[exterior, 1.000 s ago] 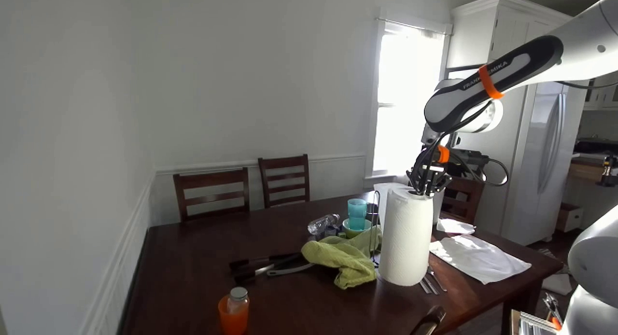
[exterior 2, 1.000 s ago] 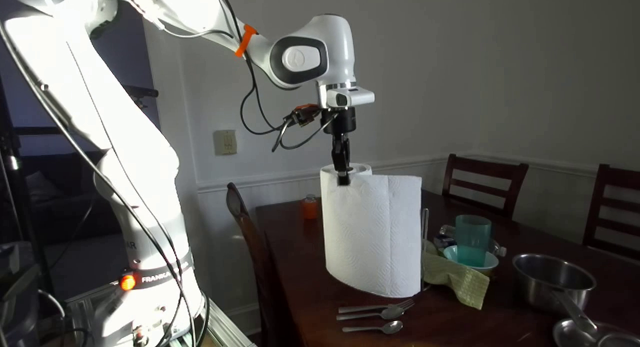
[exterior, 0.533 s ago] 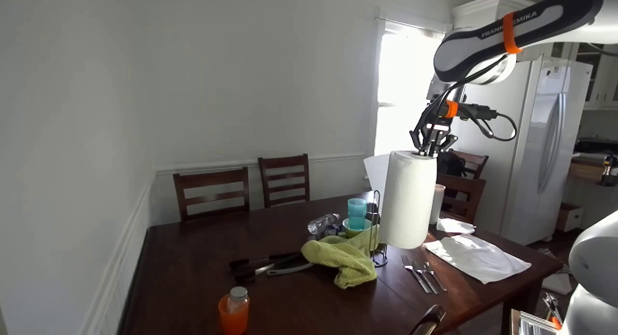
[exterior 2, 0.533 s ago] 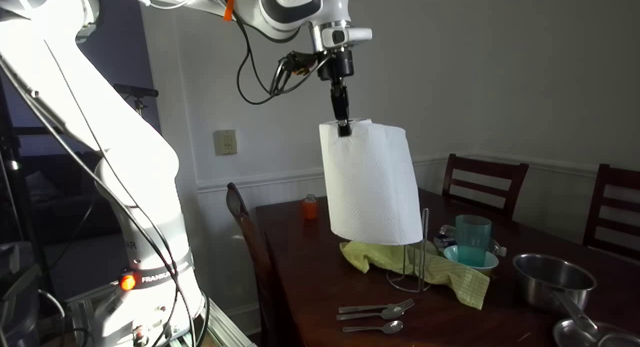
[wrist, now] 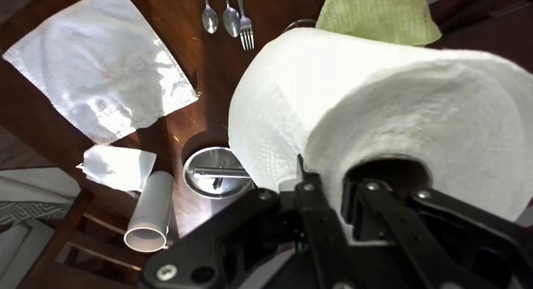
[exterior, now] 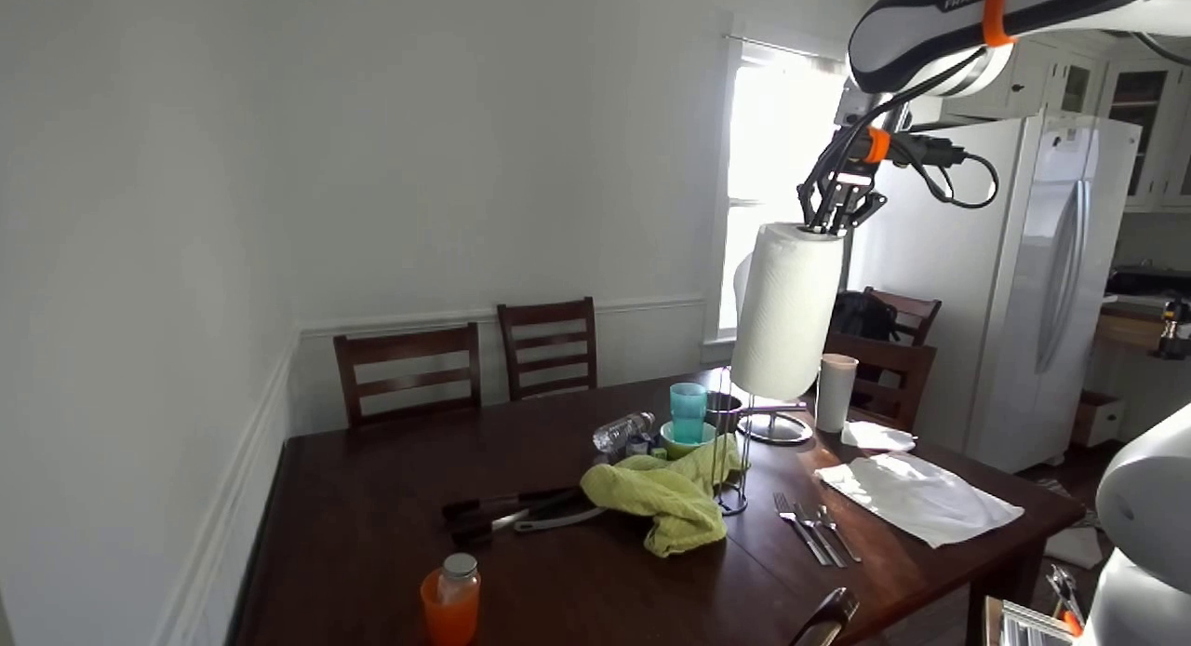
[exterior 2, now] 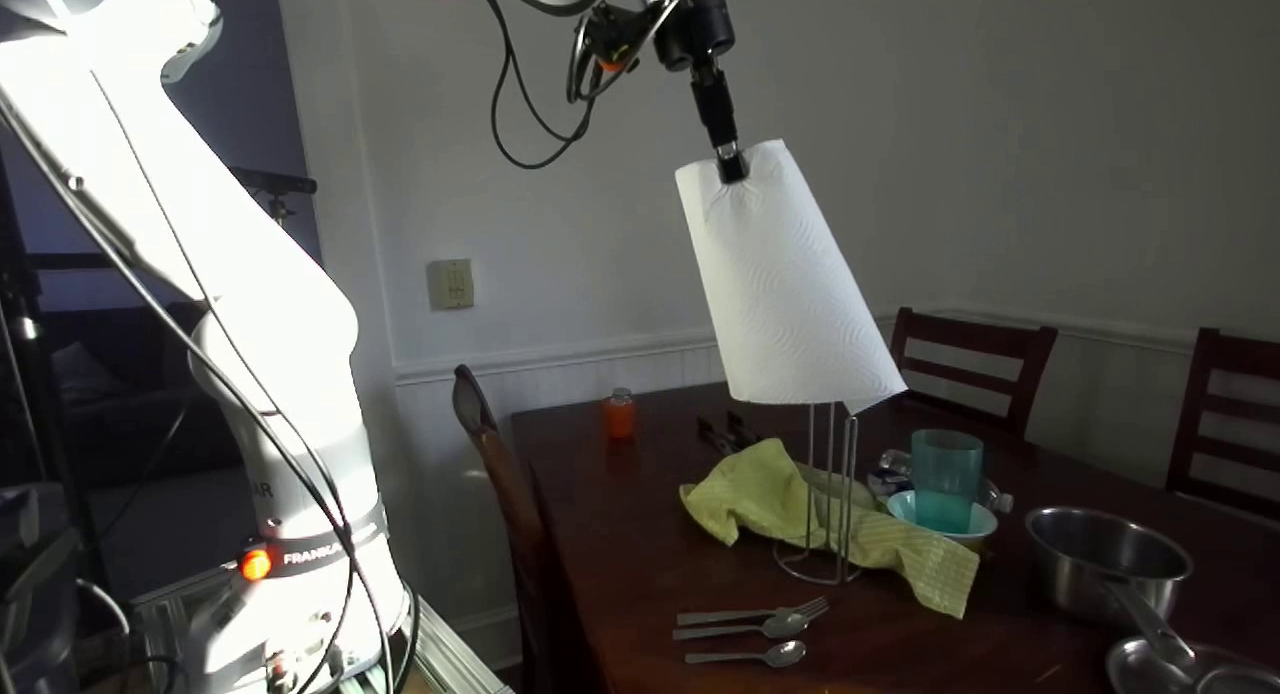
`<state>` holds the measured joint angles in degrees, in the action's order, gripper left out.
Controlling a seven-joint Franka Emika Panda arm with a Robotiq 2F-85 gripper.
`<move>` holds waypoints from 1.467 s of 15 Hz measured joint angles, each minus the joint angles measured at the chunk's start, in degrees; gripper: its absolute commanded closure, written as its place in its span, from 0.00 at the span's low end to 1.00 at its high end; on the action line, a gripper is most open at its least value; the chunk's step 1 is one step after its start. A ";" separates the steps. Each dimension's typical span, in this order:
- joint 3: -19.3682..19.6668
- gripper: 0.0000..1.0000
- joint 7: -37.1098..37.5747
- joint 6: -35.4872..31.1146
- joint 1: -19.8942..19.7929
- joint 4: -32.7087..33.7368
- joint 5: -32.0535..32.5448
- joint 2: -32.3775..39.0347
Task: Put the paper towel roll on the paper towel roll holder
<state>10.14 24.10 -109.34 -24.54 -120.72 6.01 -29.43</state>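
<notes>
The pincer point(wrist: 327, 181) pinches the roll point(exterior 2: 790, 294) by its top edge, one finger point(wrist: 351, 199) inside the core point(wrist: 397, 170). The roll hangs tilted above the worktop point(exterior 2: 640, 574), its lower end near the top of the holder point(exterior 2: 846, 494); whether around it, I cannot tell.

Gripper point(wrist: 327, 183) clamped on wall of paper towel roll point(wrist: 395, 118), one finger in core, one outside. Two spoons point(wrist: 210, 19), fork point(wrist: 246, 27) side by side on table point(wrist: 208, 72). Thin curve past roll probably holder base point(wrist: 296, 23), mostly hidden.

Pale wall point(exterior: 502, 162), bright window point(exterior: 786, 129), dark chairs point(exterior: 407, 349)
</notes>
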 measured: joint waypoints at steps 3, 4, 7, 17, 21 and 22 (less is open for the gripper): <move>1.36 0.96 -0.52 -2.84 0.01 2.15 0.03 2.52; 1.88 0.96 -0.73 -4.04 0.05 2.46 0.03 3.52; 3.43 0.96 -1.42 -7.65 0.23 2.64 -0.84 6.57; 6.18 0.96 -4.69 -7.34 2.44 7.07 -7.39 11.50; 6.18 0.96 -4.69 -3.82 2.38 8.82 -4.57 11.52; 6.18 0.96 -4.69 -3.50 2.39 9.13 -4.10 11.52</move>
<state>16.32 19.40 -112.85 -22.15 -111.59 1.91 -17.91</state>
